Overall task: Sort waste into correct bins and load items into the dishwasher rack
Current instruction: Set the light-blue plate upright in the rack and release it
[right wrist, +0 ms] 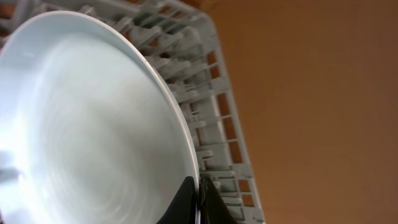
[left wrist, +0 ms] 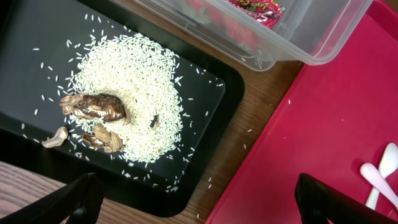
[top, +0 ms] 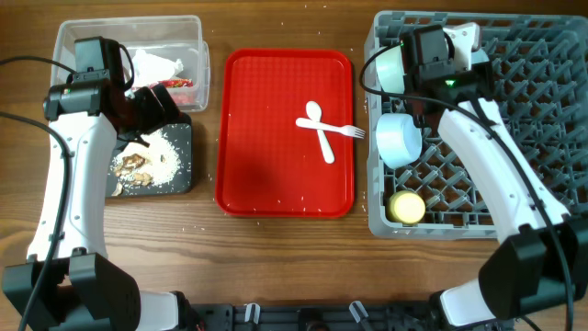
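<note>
Mostly smooth round plate [right wrist: 93, 124], grey lattice rack [right wrist: 214, 118], grainy rice [left wrist: 130, 93], black tray [left wrist: 37, 37]

I can read nothing from here. The only print I see is pale lettering on the crumpled red-and-white wrapper [left wrist: 260, 9], lying in the clear plastic rectangular tub [left wrist: 311, 43] ahead and right of my left claw [left wrist: 205, 206]; it is too blurred to make out.

The left arm [top: 72, 184] and right arm [top: 501, 179] are white tubes with chunky black joints [top: 99, 287] and thin black cables [top: 28, 121]; the right one has a tiny green light [top: 449, 83].
</note>
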{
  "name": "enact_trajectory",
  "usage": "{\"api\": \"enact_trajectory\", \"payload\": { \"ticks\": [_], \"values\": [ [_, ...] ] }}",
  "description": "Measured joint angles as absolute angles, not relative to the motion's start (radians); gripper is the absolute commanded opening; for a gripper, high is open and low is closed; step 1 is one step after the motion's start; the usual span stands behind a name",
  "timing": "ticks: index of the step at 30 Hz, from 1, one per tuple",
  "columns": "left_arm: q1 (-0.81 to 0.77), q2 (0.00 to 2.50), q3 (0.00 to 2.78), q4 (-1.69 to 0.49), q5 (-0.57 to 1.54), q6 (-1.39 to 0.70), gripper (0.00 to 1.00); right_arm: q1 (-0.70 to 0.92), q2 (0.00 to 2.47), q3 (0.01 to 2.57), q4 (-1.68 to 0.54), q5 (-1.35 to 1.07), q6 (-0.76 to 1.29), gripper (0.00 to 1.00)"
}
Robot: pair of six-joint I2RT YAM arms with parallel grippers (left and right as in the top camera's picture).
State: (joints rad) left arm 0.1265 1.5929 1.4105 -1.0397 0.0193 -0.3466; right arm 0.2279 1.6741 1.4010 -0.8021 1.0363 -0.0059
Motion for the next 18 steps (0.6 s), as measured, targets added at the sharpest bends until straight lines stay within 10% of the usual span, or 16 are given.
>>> {"api": "enact_trajectory", "payload": {
  "ticks": [2, 4, 12, 18],
  "values": [
    [0.126, 1.593, 1.411, -1.040, 0.019, -0.347, 1.00, 0.225, 1.691, 1.399, -0.784, 0.992, -0.018, 0.71],
    [0.126, 1.593, 1.411, -1.040, 0.019, -0.347, 1.00, 0.224, 1.696, 1.396, -0.765, 0.944, -0.026, 0.87],
    [0.126, 1.593, 1.411, -1.040, 0.019, -0.347, 1.00, 0.223, 1.678, 1.403, -0.759, 0.608, -0.063, 1.00],
    [0.126, 1.593, 1.411, -1.040, 0.019, -0.347, 1.00, 0.221, 1.541, 1.479, -0.566, -0.099, -0.058, 1.00]
  ]
}}
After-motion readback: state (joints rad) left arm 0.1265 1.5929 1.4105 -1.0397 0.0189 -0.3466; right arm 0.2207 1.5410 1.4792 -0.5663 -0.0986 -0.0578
